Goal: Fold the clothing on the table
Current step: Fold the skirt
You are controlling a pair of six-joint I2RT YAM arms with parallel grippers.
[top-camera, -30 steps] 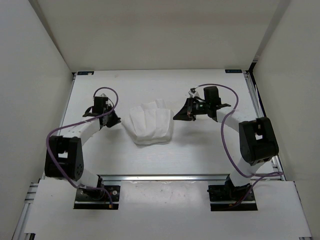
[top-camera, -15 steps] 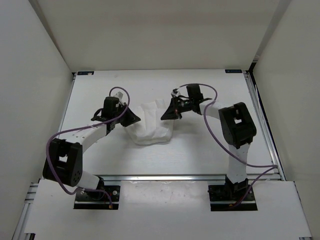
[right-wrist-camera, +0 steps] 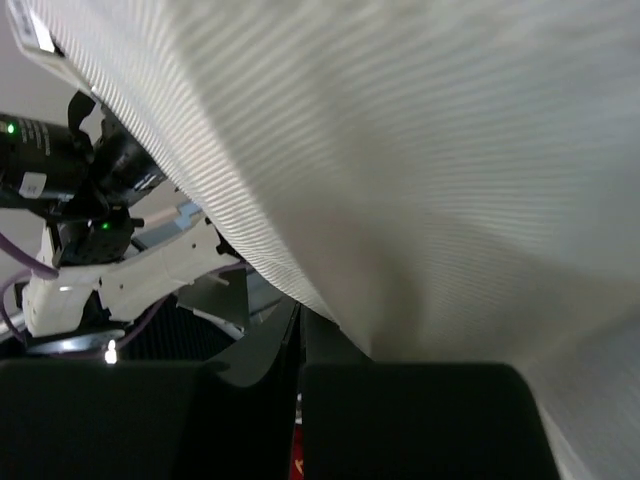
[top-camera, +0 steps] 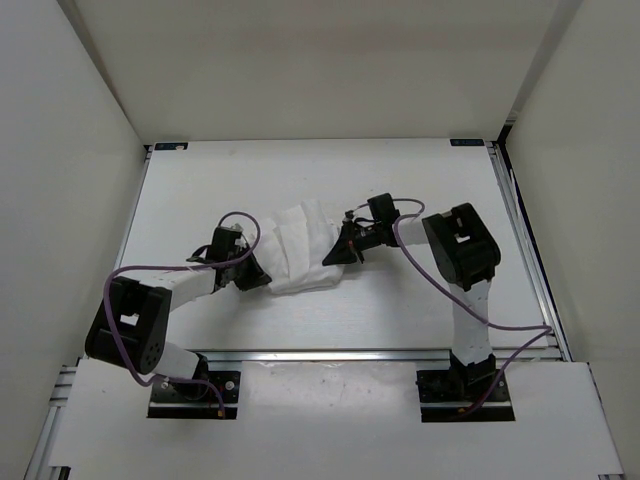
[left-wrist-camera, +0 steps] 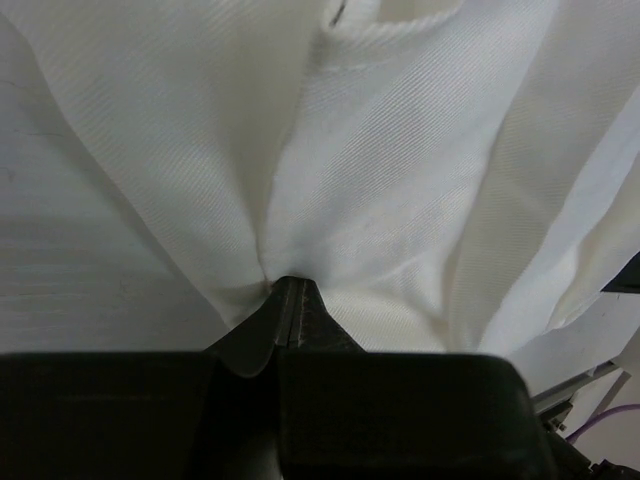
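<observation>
The white clothing (top-camera: pixel 300 245) lies bunched in a slanted band on the table (top-camera: pixel 430 180), between my two grippers. At its near-left corner my left gripper (top-camera: pixel 262 282) is shut on it. In the left wrist view creases in the clothing (left-wrist-camera: pixel 380 180) fan out from the closed tips of the left gripper (left-wrist-camera: pixel 290 285). My right gripper (top-camera: pixel 328 258) sits at the cloth's right edge, jaws shut. In the right wrist view the clothing (right-wrist-camera: pixel 450 150) drapes over the right gripper (right-wrist-camera: pixel 300 318), its edge running into the closed tips.
White enclosure walls stand on three sides of the table. A silver rail (top-camera: pixel 330 354) runs along the near edge, ahead of both arm bases. In the right wrist view the left arm (right-wrist-camera: pixel 120 270) shows beyond the cloth, close by.
Both grippers have moved inward and nearer, the left rightward, the right leftward. The clothing has kept nearly the same bunched shape and size.
</observation>
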